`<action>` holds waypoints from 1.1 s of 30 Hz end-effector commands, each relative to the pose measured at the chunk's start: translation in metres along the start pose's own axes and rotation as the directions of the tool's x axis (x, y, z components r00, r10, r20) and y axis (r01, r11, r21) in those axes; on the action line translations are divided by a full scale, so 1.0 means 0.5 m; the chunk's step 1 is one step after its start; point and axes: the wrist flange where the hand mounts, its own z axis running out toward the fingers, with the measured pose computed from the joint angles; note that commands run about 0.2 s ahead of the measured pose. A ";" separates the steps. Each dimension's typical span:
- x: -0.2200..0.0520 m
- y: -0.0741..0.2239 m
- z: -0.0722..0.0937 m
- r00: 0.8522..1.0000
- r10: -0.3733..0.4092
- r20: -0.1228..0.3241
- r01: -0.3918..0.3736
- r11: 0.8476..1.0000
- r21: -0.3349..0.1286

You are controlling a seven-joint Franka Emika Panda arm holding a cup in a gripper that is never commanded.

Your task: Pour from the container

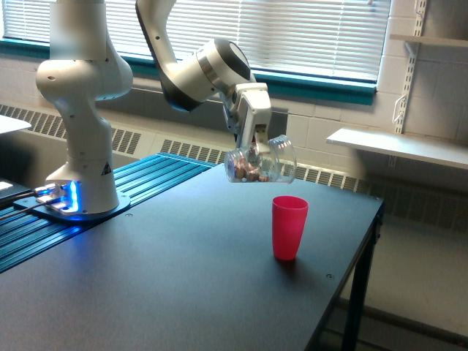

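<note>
The container [261, 162] is a clear rounded plastic cup lying on its side in the air, mouth toward the exterior view's right. Small brownish and pale pieces rest in its closed end. My gripper [254, 152] is shut on the container from above. A pink-red cup [289, 227] stands upright on the dark table, below and a little to the right of the container's mouth. Nothing is visibly falling from the container.
The dark table [183, 285] has its right edge close beside the pink cup. The arm's white base [80, 146] stands on a blue ribbed platform [146, 183] at the left. A wall shelf [398, 146] and window blinds lie behind.
</note>
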 end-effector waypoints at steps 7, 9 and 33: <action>-0.091 -0.043 -0.005 0.962 -0.272 -0.005 0.272 0.960 0.066; -0.089 -0.045 -0.005 0.963 -0.270 0.001 0.269 0.960 0.073; -0.010 -0.078 -0.019 0.986 -0.165 -0.023 0.167 0.984 0.065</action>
